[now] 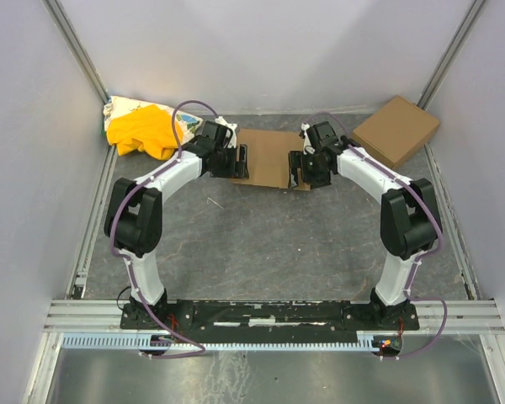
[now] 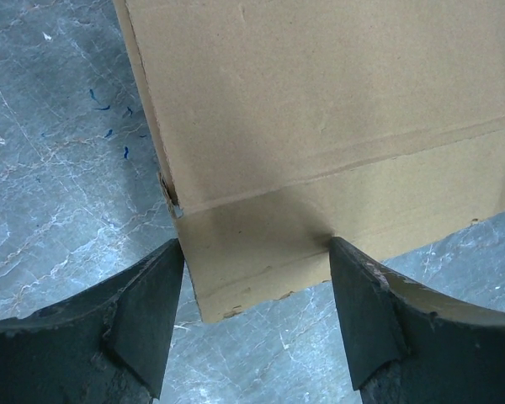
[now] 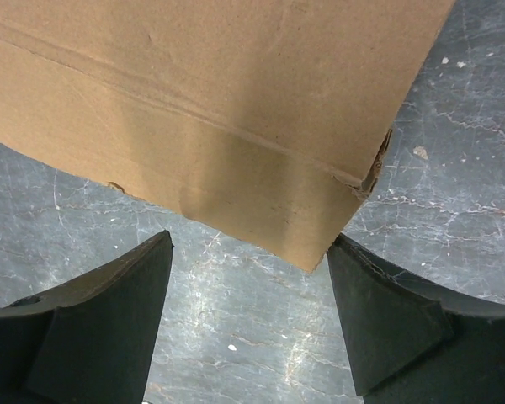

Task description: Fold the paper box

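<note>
**Hovering at the near corners, both hands spread for the fold**

Poised over the paper box, my left gripper and right gripper each hang with fingers wide apart, holding nothing. The box lies on the grey table, toward the far middle, between my two wrists. Its near strip, below a crease, sits in the gap of my left fingers, and a near corner points into the gap of my right.

The near flap sits raised off the table, so a fingertip could catch the edge and shove the box away. If one hand lifts ahead of the other, the panel may twist and bend off its crease. The frayed nicks at the crease ends could tear further.
</note>
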Robot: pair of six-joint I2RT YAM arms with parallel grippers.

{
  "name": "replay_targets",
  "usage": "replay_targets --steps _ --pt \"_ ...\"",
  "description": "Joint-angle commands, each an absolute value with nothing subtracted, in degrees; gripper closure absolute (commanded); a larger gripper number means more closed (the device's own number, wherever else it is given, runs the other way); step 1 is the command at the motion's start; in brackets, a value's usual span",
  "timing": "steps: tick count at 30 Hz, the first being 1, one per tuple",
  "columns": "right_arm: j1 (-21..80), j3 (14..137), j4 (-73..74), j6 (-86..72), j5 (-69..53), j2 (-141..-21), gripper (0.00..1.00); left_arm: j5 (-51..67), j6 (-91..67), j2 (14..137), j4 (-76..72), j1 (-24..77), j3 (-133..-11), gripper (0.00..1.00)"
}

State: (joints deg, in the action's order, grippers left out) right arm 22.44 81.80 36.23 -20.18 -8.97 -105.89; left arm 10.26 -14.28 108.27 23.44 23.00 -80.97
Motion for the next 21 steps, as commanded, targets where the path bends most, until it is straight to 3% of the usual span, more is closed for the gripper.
replay_targets --steps 1,21 --pt "22.6 85.4 37.8 -19.9 -12.8 -107.2 0.18 13.4 -10.9 109.2 26.4 23.6 -85.2 0.24" --pt "21.4 88.4 43.5 -18.9 -15.3 -107.8 0.18 11.4 -6.2 110.6 37.7 23.6 -91.0 0.23"
